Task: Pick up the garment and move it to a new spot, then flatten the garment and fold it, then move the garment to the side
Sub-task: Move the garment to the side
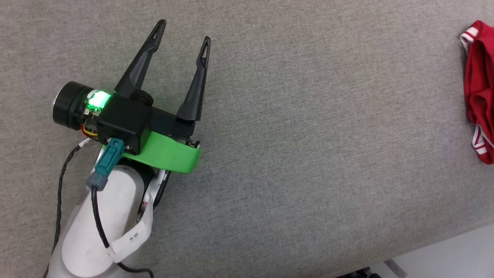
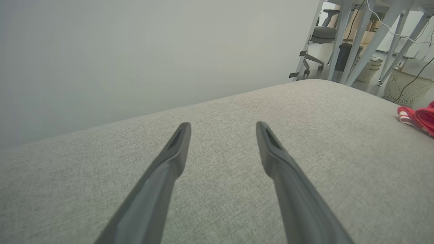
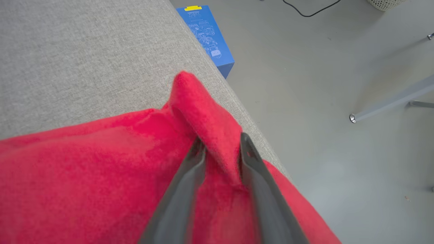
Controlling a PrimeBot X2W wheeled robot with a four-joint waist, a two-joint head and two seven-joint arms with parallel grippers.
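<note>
At the far right edge of the grey upholstered surface (image 1: 308, 154) lies the garment (image 1: 480, 88), bunched, striped trim showing — well apart from the left gripper (image 1: 184, 31), whose fingers are spread wide and hold nothing. Right gripper (image 3: 222, 139): fingers opening around a raised red fold of the garment beside the surface's edge. Blue box (image 3: 206, 34) on the floor — its print, like that on the white tag (image 1: 131, 239) at the left forearm, too small to read

The head view's right edge cuts off the garment (image 1: 480, 88) at the grey cushion's (image 1: 308, 154) right edge. In the right wrist view it runs off the bottom and left, and the fold between the right gripper's opening fingers hides the inner finger faces. The blue box's (image 3: 206, 34) print is too small to read.
</note>
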